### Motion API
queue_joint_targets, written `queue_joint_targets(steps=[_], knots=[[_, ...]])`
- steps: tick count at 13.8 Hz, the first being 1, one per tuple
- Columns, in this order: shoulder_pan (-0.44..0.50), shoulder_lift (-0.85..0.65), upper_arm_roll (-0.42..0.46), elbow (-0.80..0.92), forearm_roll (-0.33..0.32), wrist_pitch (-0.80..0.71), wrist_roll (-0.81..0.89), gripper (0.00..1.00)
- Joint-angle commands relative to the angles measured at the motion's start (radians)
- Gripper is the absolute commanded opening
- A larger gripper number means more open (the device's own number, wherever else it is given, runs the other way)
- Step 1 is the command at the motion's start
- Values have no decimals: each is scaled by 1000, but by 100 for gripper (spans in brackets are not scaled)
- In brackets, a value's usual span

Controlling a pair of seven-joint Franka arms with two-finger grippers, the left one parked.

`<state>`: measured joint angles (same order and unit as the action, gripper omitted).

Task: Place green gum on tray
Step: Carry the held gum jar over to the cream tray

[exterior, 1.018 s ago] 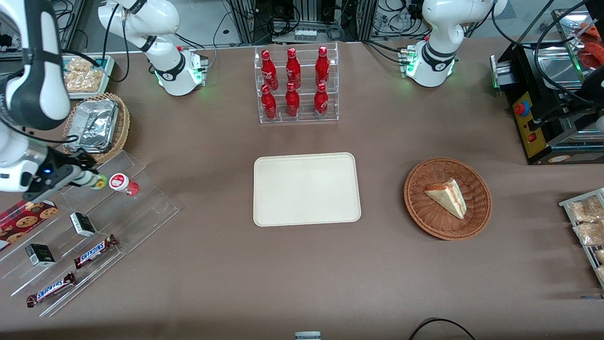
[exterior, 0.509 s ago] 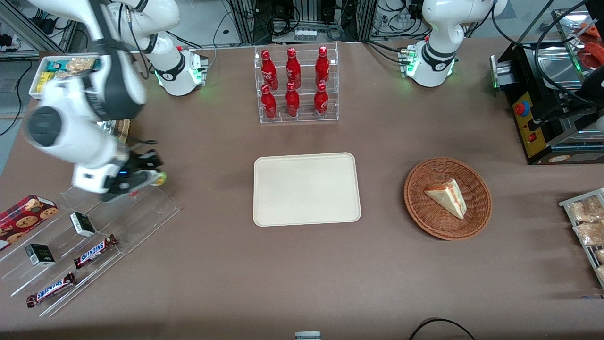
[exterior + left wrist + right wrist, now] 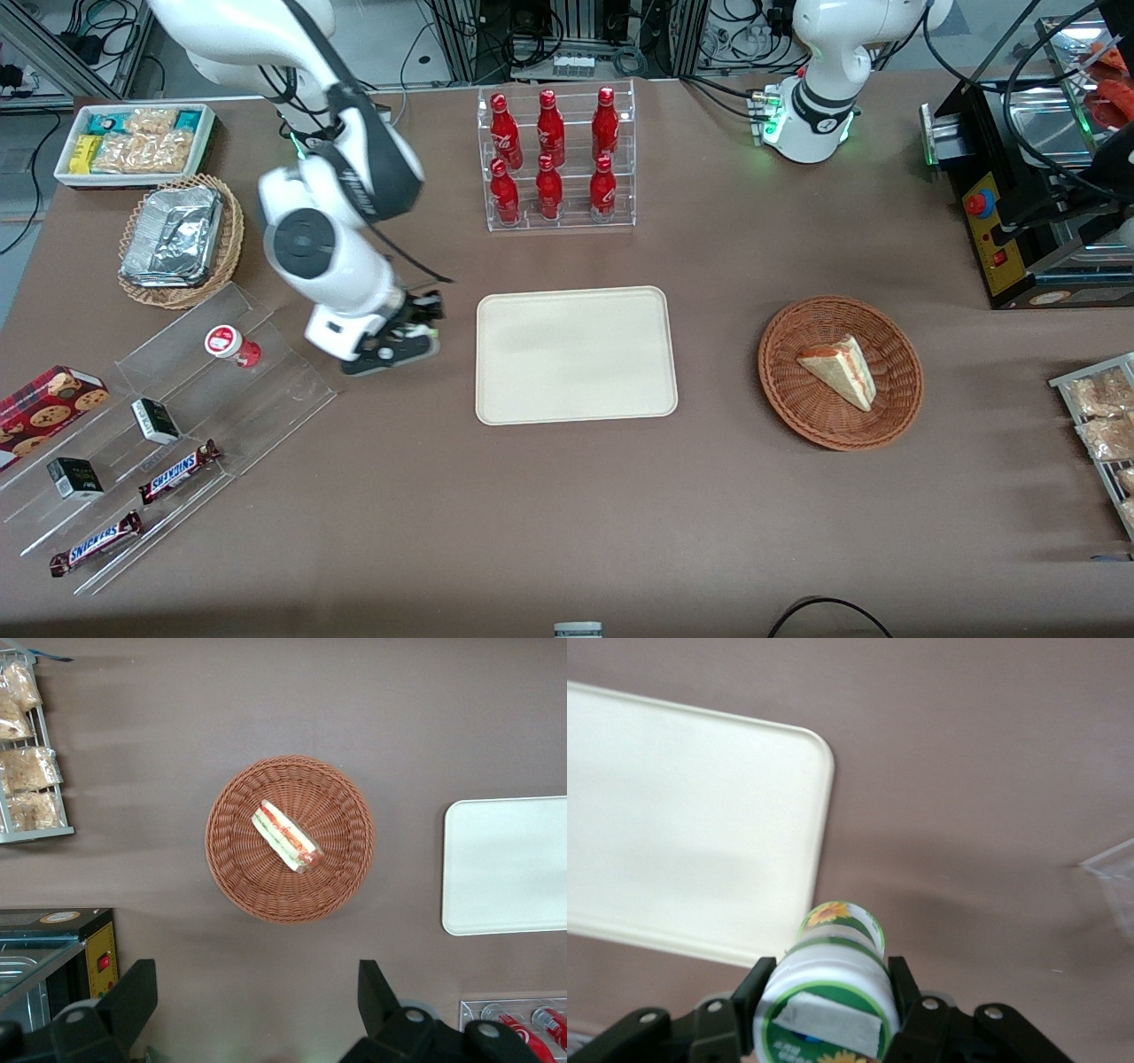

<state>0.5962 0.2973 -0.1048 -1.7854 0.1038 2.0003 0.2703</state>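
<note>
Now, from the front, the working arm's gripper (image 3: 409,339) hangs above bare table just beside the tray (image 3: 576,354), at the tray's edge toward the working arm's end. A speck of green and yellow shows at its tip — the green gum (image 3: 425,334), carried off the surface so it can clear the tray's low rim. The tray itself lies bare, so the placing is not yet done. The red-marked gum bottle (image 3: 229,344) stands alone on the clear stepped display (image 3: 221,381), with the snack bars (image 3: 177,470) on the lower steps. Half a second ago the gripper was over that display, hiding the red bottle; a second ago it was at the display's end beside that bottle. It has since crossed most of the way to the tray.

The left wrist view shows the wicker basket (image 3: 291,839) with its sandwich (image 3: 285,835), and one end of the tray (image 3: 505,865), bare as well.

On the right wrist view the fingers (image 3: 902,992) are closed on the white body of the green gum (image 3: 828,1001), which lies sideways between them, its green-and-yellow end pointing toward the tray's rounded corner (image 3: 819,749). Gripping the sides leaves the ends free — useful, I judge, for setting it down.
</note>
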Motion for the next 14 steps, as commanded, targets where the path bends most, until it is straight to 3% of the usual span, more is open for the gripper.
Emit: queue_joint_targets(steps=[1, 5, 11, 14], knots=[[83, 112, -13, 103, 19, 46, 160, 0], [174, 218, -13, 135, 86, 185, 297, 0], [298, 357, -24, 185, 71, 343, 463, 0], [300, 399, -24, 198, 15, 374, 506, 0]])
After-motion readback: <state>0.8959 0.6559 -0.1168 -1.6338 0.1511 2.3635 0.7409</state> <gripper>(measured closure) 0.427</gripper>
